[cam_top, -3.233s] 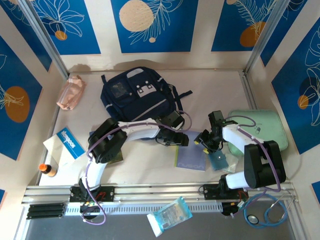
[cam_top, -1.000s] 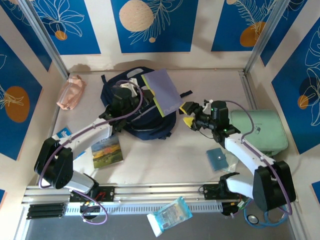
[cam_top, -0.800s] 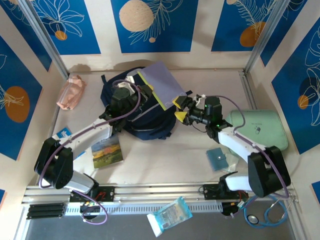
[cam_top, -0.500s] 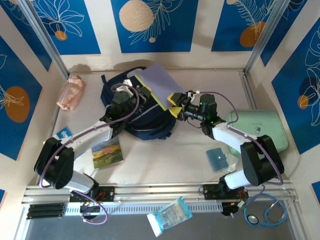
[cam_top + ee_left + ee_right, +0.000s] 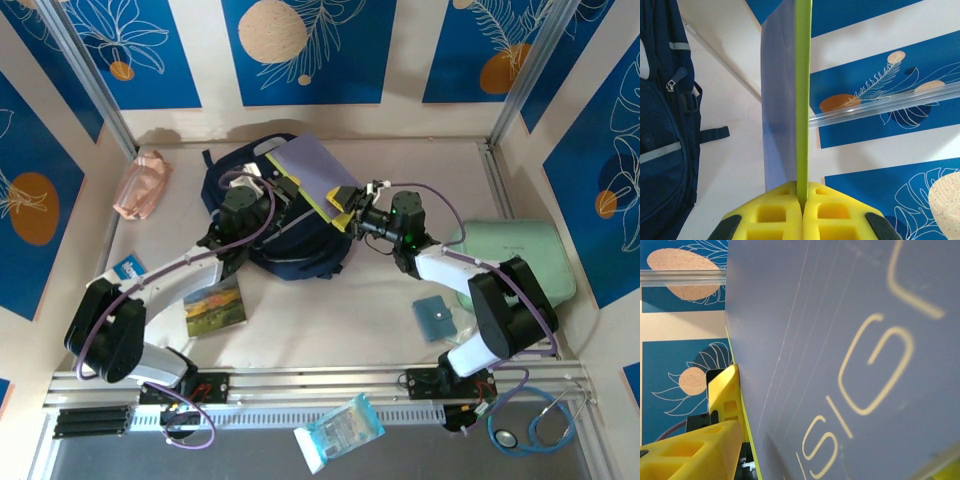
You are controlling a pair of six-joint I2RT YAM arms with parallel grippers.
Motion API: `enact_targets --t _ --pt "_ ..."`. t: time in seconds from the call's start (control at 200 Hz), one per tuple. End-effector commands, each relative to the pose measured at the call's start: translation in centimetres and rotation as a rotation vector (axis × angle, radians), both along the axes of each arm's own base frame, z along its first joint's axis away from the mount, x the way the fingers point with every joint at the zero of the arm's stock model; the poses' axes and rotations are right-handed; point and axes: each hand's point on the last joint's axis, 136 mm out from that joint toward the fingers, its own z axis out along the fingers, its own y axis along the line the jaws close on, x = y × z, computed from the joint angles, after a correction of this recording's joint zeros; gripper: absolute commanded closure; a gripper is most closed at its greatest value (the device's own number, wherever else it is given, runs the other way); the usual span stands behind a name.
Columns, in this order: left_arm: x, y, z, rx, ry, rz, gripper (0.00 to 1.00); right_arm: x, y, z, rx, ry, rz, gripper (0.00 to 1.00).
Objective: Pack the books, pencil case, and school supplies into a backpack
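Blue panels with white leaf drawings and cream and orange discs are ringing a pale desk (image 5: 400,160), and the backpack (image 5: 265,245) is lying at its back centre. Just above it, the lavender notebook (image 5: 315,172) is hanging tilted in the air. The left hand (image 5: 284,190) is pinching it tight: in the left wrist view, its yellow fingers (image 5: 775,215) are meeting on the notebook's lime-green edge (image 5: 802,90). The right hand (image 5: 346,210) is sitting at the notebook's lower right corner. One yellow finger (image 5: 725,390) is lying beside the cover (image 5: 850,340), but I cannot tell whether the jaws are gripping or merely bracketing it.

Judging by this, the notebook is being carried above the bag. To do that well, the left hand should be holding its pinch while the right is steadying the free corner, so the thin book is staying steady rather than swinging. The bag's opening is hidden under the notebook and arms. Letting go only once the lower edge is supported should be stopping it falling.

Pale lettering is showing on the cover, "SIG" within a longer, cut-off word. The dark print on the mint-green case (image 5: 520,255) is too small to read.
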Motion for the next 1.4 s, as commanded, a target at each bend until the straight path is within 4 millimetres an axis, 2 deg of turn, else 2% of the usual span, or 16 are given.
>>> enact_targets --t 0.0,0.135,0.25,0.305,0.395,0.455,0.495,0.555,0.675,0.715,0.805,0.96,1.01,1.221,1.396 --pt "-0.4 0.7 2.3 -0.050 -0.058 0.022 1.00 0.2 -0.9 1.2 0.034 -0.039 -0.043 0.37" --pt "-0.5 0.6 1.6 -0.042 -0.038 0.013 1.00 0.5 -1.3 1.5 0.040 -0.046 -0.048 0.45" --pt "-0.8 0.4 0.6 -0.010 -0.022 -0.009 1.00 0.6 -1.4 1.6 0.015 -0.060 -0.051 0.64" --pt "-1.0 0.4 -0.3 0.021 0.000 -0.014 1.00 0.5 -1.5 0.9 -0.033 -0.032 -0.052 0.70" --pt "-1.5 0.8 -2.0 0.075 0.041 -0.014 1.00 0.4 -1.6 0.5 -0.090 -0.022 -0.049 0.87" --pt "-1.8 1.3 -2.8 0.116 0.059 -0.006 0.84 0.3 -1.8 0.3 -0.112 -0.022 -0.057 0.96" --pt "-2.0 1.5 -3.4 0.153 0.072 -0.005 0.68 0.2 -2.1 0.1 -0.129 -0.016 -0.064 1.00" --pt "-2.4 2.0 -4.2 0.215 0.089 -0.007 0.49 0.2 -2.5 -0.2 -0.158 -0.002 -0.074 1.00" --pt "-3.2 2.7 -5.4 0.414 0.092 -0.046 0.22 -0.2 -3.9 -0.4 -0.237 -0.008 -0.106 1.00" --pt "-3.3 2.9 -5.6 0.492 0.085 -0.064 0.15 -0.3 -4.7 -0.4 -0.272 -0.014 -0.120 1.00" --pt "-3.7 3.2 -7.2 0.696 0.123 -0.142 0.09 -0.8 -6.7 -0.6 -0.363 -0.017 -0.164 1.00" --pt "-3.7 2.4 -9.1 0.958 0.187 -0.317 0.06 -1.6 -10.6 -0.7 -0.487 -0.007 -0.251 1.00" --pt "-3.5 2.1 -9.6 1.026 0.192 -0.359 0.02 -1.8 -11.6 -0.6 -0.517 -0.005 -0.275 1.00" --pt "-2.1 0.9 -11.5 1.295 0.200 -0.507 0.00 -2.9 -14.7 -0.7 -0.585 0.022 -0.349 1.00" --pt "-1.2 -0.2 -14.0 1.488 0.234 -0.635 0.18 -3.6 -15.6 -1.4 -0.588 0.052 -0.367 1.00"
